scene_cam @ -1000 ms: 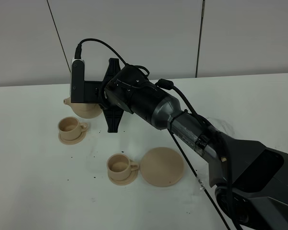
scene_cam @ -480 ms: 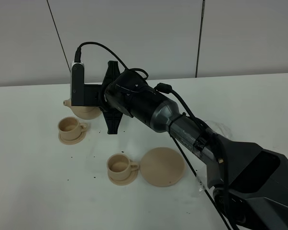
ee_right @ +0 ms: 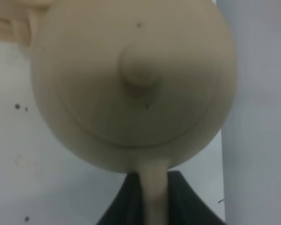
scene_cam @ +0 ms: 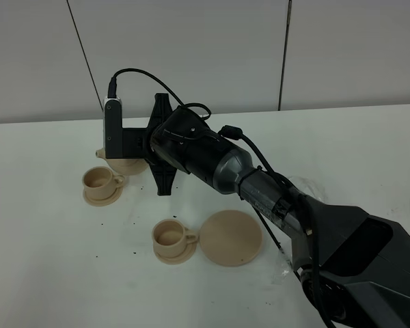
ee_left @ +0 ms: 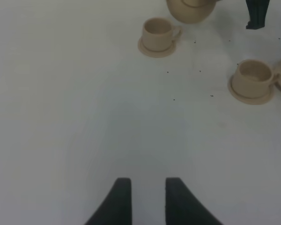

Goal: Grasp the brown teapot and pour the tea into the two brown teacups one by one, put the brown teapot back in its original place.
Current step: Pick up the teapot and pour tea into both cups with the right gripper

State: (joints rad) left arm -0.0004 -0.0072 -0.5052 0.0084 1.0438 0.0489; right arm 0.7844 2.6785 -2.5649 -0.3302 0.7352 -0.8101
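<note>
Left wrist view: left tool (ee_left: 147, 202) parted, empty, over the surface (ee_left: 61, 117). Well left of the saucer (scene_cam: 230, 237) sits one cup (scene_cam: 99, 179); just beyond it is the teapot (scene_cam: 126, 164), its loop handle pinched in the closed right tool (ee_right: 154, 199). A second cup (scene_cam: 169, 234) sits just left of the saucer. Teapot looks rigid, smooth, brittle, heavier when full; the handle is the hold. No writing readable.

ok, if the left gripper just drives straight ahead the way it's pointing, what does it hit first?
Way looks free over bare table ahead of the left gripper. First thing roughly in line is the teacup beside the brown teapot; if it points downward, it may meet the table sooner.
</note>
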